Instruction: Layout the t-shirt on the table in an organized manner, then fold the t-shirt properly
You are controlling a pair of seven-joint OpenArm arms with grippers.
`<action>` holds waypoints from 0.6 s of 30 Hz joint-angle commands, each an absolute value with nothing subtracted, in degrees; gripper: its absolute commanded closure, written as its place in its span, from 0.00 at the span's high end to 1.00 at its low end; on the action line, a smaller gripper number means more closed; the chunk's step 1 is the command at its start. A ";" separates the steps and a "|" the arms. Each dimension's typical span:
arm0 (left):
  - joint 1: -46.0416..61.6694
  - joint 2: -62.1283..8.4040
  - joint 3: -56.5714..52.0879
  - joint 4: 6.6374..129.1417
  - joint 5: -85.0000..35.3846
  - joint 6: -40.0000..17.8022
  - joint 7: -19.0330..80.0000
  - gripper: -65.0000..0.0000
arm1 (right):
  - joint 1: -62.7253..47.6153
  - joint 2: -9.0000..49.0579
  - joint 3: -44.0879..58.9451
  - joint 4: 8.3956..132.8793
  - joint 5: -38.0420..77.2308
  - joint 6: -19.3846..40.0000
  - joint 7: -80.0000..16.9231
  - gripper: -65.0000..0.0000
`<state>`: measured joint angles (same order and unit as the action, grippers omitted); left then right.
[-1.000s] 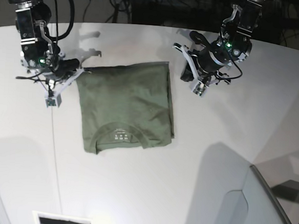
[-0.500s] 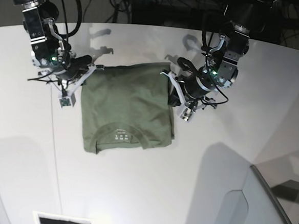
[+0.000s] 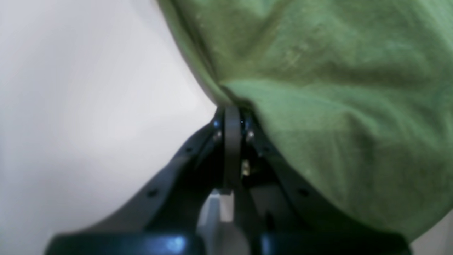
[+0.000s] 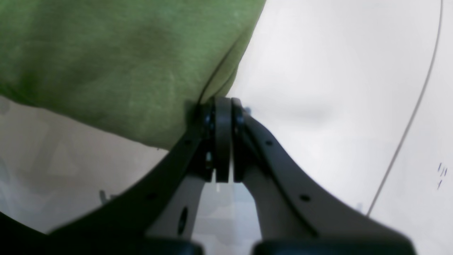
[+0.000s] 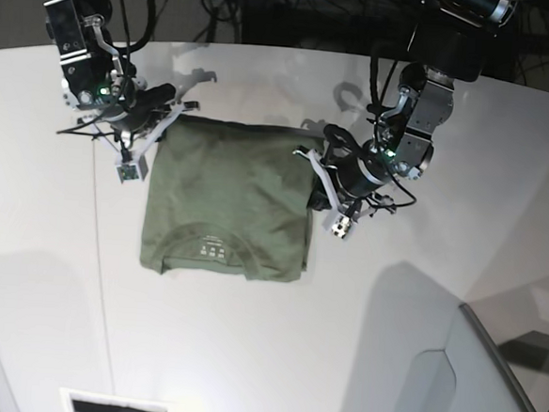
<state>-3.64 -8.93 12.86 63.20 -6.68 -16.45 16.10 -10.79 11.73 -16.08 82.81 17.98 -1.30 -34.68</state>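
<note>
Base view shows the olive-green t-shirt [image 5: 228,203] lying folded on the white bench [image 5: 245,355], collar nearest the camera. Left gripper [image 5: 316,171] and right gripper [image 5: 162,123] each have empty jaws shut against its sides near the far corners.

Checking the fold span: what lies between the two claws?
In the base view, only the t-shirt stretches between the right claw and the left claw, each shut empty against the shirt's side near a far corner.

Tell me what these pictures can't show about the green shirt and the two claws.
- Base view: label print on the t-shirt is too small to read.
- Left wrist view: blurred; left gripper tips are pressed against fabric.
- Right wrist view: right gripper hides the shirt's edge at its shut, empty tips; shirt is cropped at the frame edge.
</note>
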 commanded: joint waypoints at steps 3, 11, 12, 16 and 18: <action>-4.09 -9.19 12.53 65.19 -6.81 -16.48 15.69 0.00 | -10.42 12.26 -15.78 83.65 18.15 -1.19 -35.12 0.00; -0.13 -11.82 12.00 73.80 -6.90 -16.40 16.04 0.00 | -10.24 12.53 -10.15 83.65 18.07 -1.36 -35.12 0.00; 0.48 -12.35 11.74 74.77 -6.90 -16.40 16.04 0.00 | -10.24 13.05 -9.10 83.74 18.07 -1.36 -35.12 0.00; 5.05 -12.97 6.64 79.16 -6.90 -16.40 16.57 0.00 | -10.51 15.52 -8.13 85.14 18.07 -1.36 -35.12 0.00; 8.04 -13.05 2.86 82.59 -6.90 -16.40 19.03 0.00 | -12.35 16.84 -8.04 88.04 18.07 -1.36 -35.12 0.00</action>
<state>8.51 -12.40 3.16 81.76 -6.55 -16.58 20.25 -12.69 16.25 -8.29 87.02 17.87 -1.43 -36.07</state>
